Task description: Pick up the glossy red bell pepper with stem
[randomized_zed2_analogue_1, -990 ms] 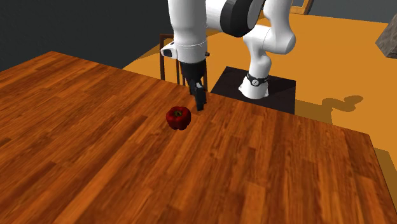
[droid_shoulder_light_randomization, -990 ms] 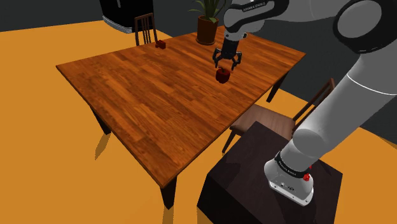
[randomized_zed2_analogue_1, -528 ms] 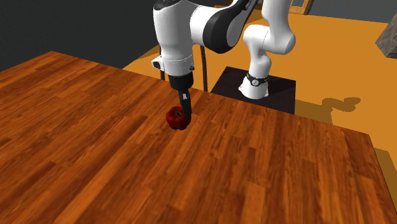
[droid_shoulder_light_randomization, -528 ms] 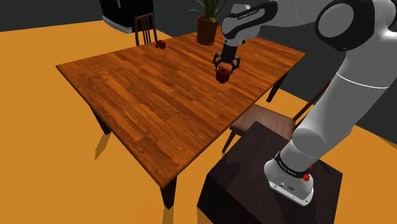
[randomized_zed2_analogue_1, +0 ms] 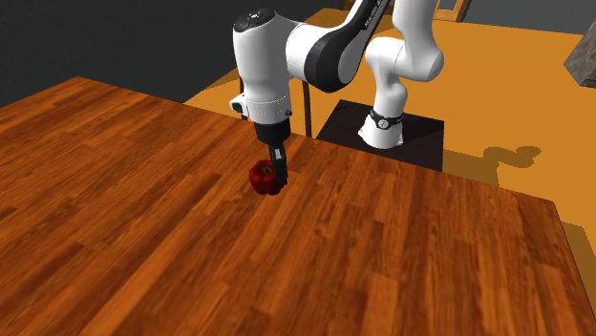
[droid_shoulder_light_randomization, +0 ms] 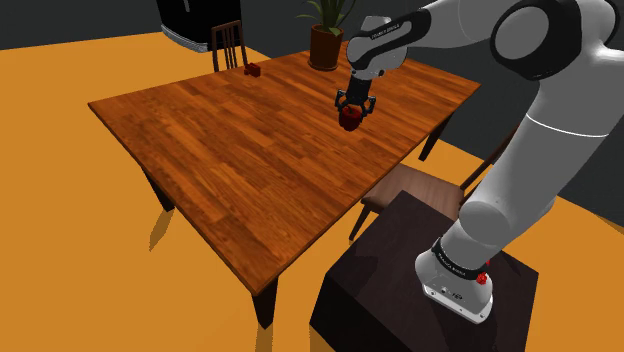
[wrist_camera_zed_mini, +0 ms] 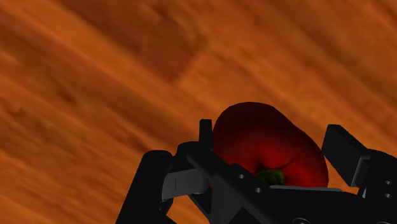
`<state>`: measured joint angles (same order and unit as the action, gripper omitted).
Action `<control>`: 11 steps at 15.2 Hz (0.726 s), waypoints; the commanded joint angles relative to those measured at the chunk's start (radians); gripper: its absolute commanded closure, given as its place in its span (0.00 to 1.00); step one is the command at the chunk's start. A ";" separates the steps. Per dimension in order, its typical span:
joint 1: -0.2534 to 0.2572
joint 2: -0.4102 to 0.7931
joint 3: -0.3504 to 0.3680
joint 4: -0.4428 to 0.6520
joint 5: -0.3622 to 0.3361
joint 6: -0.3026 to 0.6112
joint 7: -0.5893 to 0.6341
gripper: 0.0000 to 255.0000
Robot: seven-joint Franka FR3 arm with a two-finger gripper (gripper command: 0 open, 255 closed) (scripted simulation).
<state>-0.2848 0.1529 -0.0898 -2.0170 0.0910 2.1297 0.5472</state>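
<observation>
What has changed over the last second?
The gripper has swung across and down from beside the red bell pepper to straddle it; whether it grips yet is unclear. The pepper rests in the same spot on the wooden table, not lifted.

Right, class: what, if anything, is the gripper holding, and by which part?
Nothing yet. The gripper has its fingers open either side of the red bell pepper, which rests on the table.

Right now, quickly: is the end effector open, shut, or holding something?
End effector: open, its fingers either side of the red bell pepper, which sits on the table.
</observation>
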 commanded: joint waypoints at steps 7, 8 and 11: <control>0.000 0.003 0.000 0.000 0.000 0.001 -0.001 1.00; 0.000 -0.003 -0.001 0.006 -0.001 -0.011 0.001 1.00; 0.000 -0.020 -0.001 0.026 -0.005 -0.048 0.005 1.00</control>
<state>-0.2844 0.1388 -0.0902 -1.9969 0.0874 2.0939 0.5517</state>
